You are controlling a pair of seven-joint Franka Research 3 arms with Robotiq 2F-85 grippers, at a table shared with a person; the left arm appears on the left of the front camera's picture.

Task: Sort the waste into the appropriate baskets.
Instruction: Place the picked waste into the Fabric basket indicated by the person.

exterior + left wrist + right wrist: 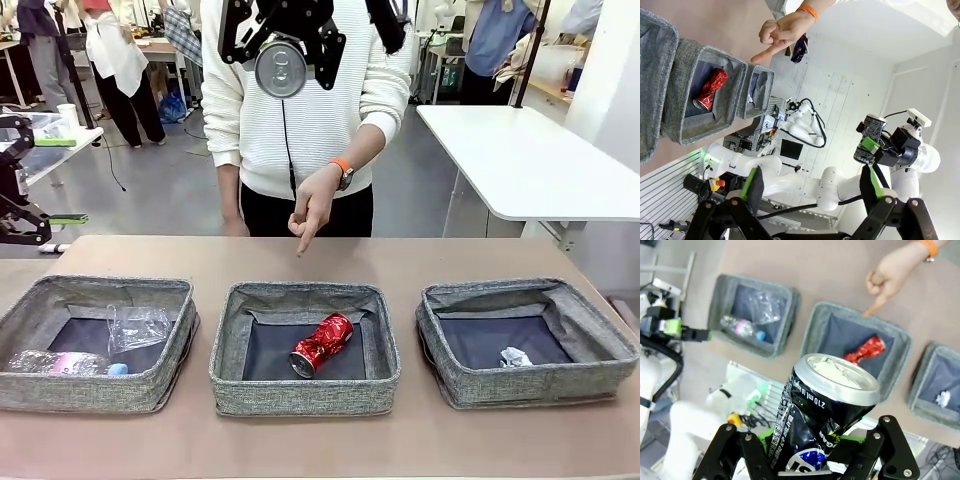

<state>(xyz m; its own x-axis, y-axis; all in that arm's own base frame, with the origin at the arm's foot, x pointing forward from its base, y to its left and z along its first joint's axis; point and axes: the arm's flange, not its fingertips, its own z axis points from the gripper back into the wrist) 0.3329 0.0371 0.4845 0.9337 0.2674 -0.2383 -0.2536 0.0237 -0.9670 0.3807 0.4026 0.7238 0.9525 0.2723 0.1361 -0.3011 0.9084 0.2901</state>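
Right pincer (812,460) pinching the dark can (827,410) by its lower body, rim up toward the wrist camera, dented on the side; held high above the surface (320,255), probably to carry it clear of the soft walls before the drop. Left pincer (812,192) spread wide, nothing between the pads, parked off at the left edge, apparently out of the way.

Below on the surface, three baskets in a row. Left basket (60,385): a bottle (65,363) lying flat with a clear crumpled wrapper (138,326) beside it, so plastic there. Middle basket (300,395): a crushed red can (322,343) lying tilted on the dark bottom, so metal there. Right basket (470,385): a small paper ball (515,357).

Beyond the baskets, a person's hand (315,205) pointing down toward the middle basket, seemingly to show where the can goes.

Seen from the right wrist, middle basket well below the held can and a little off to one side, not yet straight under it. Likely next: shifting over the red can, then lowering.
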